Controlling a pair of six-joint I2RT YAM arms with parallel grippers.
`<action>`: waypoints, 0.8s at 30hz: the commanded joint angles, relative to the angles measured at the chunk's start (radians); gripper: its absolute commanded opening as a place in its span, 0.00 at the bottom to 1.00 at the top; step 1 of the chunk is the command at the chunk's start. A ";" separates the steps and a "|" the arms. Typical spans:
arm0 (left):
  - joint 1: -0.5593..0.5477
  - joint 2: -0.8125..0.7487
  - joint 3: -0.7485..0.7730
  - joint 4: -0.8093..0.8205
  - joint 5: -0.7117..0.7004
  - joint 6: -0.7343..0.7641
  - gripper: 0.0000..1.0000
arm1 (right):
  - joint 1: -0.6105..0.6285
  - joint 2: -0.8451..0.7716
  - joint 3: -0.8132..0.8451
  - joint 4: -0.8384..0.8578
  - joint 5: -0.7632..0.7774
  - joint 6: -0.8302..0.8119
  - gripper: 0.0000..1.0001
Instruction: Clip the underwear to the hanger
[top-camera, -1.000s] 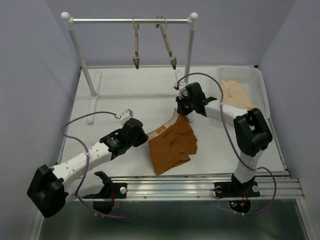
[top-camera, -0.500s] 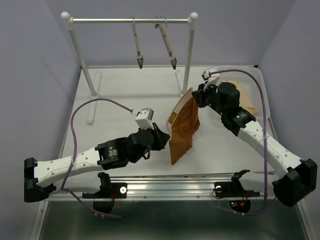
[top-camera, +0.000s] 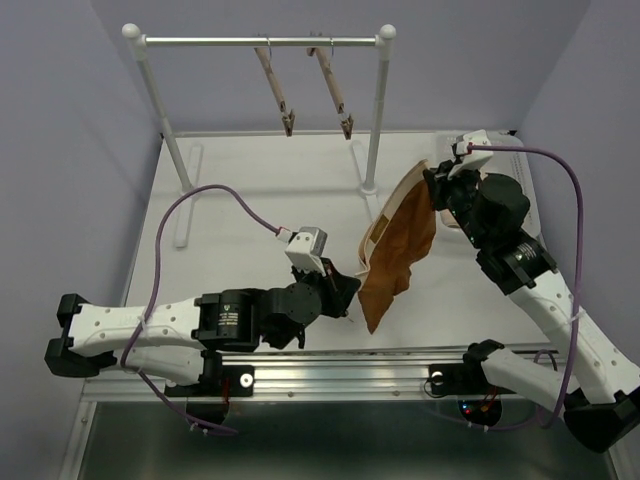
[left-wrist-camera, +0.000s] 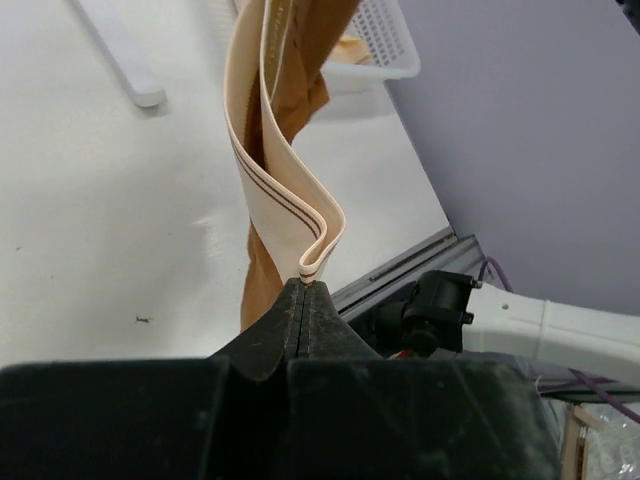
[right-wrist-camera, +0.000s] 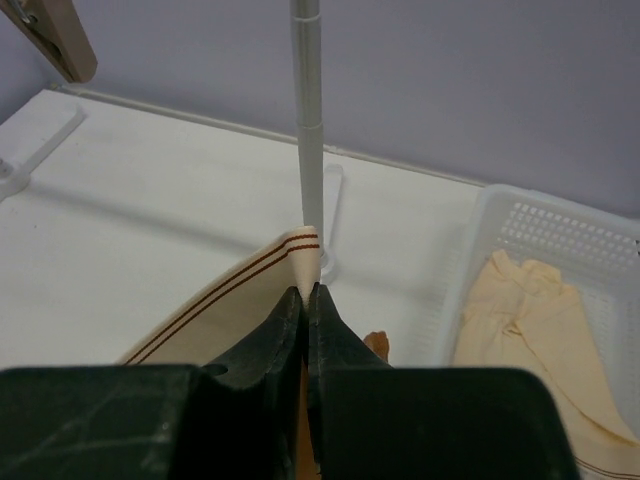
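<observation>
Left gripper (left-wrist-camera: 305, 285): jaws pinched tight on a fold of the pale waistband (left-wrist-camera: 275, 190). Right gripper (right-wrist-camera: 305, 292): clamped the same way on the band's other end, the striped edge poking out just past its tips.

The underwear (top-camera: 400, 250) hangs between the two, with the band running from my left gripper up to the right and the brown body drooping below both.

Change: a second ago the cloth lay flat on the table (top-camera: 250, 200) with both grippers low at its top edge. Now it is off the surface, and the right arm has swung up and outward. I read the pick-up as done and clipping as not yet begun. Both hangers (top-camera: 275, 92) are on the rail (top-camera: 200, 41), well beyond either gripper.

Hard to make out:
- Which hanger to use; they look alike.
- The clips, which are too small overhead. The right wrist view catches only one clip end (right-wrist-camera: 55, 35), cut off at the corner.
- Whether the lowest hem touches the table.

The rack post (right-wrist-camera: 305, 120) stands just ahead of the right gripper. Mind it.
</observation>
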 joint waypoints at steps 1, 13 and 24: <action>-0.003 -0.079 -0.051 -0.134 -0.166 -0.273 0.00 | 0.000 0.038 0.049 -0.061 -0.039 -0.016 0.04; 0.041 -0.102 -0.390 -0.443 -0.085 -1.037 0.00 | 0.023 0.510 0.086 0.075 -0.374 0.014 0.04; 0.233 -0.175 -0.533 -0.470 -0.002 -1.217 0.00 | 0.121 0.918 0.331 0.179 -0.345 -0.001 0.04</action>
